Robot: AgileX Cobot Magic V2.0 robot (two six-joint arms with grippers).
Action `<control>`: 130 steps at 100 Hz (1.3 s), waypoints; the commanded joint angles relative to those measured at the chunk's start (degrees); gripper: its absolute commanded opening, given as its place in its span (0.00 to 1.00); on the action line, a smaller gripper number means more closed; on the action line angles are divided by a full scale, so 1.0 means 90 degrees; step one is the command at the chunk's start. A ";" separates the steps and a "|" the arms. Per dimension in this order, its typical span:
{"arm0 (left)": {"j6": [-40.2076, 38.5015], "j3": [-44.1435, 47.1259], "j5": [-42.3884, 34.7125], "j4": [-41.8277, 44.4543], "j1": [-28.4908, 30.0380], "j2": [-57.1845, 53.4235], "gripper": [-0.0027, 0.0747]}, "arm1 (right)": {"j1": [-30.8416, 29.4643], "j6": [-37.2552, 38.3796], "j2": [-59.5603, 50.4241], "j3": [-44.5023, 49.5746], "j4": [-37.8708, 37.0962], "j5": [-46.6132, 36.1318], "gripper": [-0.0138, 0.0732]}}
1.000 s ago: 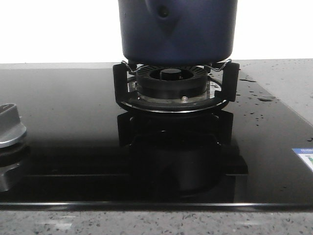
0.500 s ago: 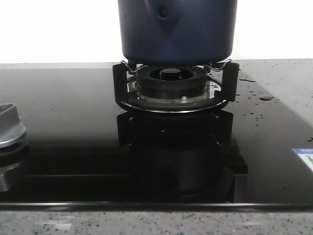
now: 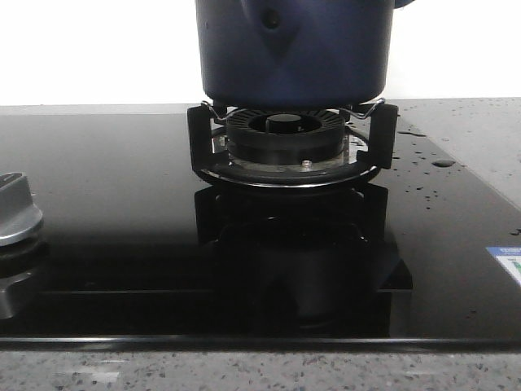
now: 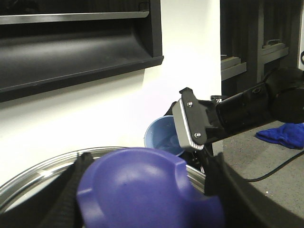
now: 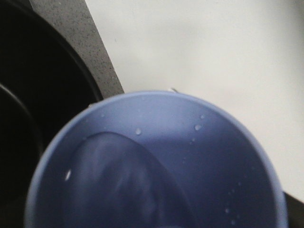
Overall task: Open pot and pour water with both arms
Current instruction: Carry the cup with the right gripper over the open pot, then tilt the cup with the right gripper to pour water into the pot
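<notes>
- Front: the pot (image 3: 293, 53) sits on the burner (image 3: 285, 138). A sticker (image 3: 506, 262) right of the burner is too blurred to read.
- Left wrist: the left tool (image 4: 142, 190) grips the lid knob (image 4: 142, 187); a slip would drop the lid (image 4: 38, 175).
- Right wrist: the cup (image 5: 156, 166) fills the view, with the right tool hidden, so I cannot tell its grip. Tilting early would spill water beside the pot.

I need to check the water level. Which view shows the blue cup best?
The right wrist view: it looks straight into the blue cup, showing water inside. The left wrist view shows only part of it, behind the other arm. The front view shows at most an edge.
</notes>
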 commanded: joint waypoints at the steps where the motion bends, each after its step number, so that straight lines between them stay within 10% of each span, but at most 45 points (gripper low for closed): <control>1: -0.0036 -0.0193 -0.0224 -0.0400 0.0019 -0.0031 0.32 | 0.0013 -0.0052 -0.0218 -0.0253 -0.0355 -0.0616 0.41; 130: -0.0036 -0.0170 -0.0160 -0.0388 0.0019 -0.0031 0.32 | 0.0130 -0.0052 -0.0181 -0.0253 -0.5416 -0.2058 0.41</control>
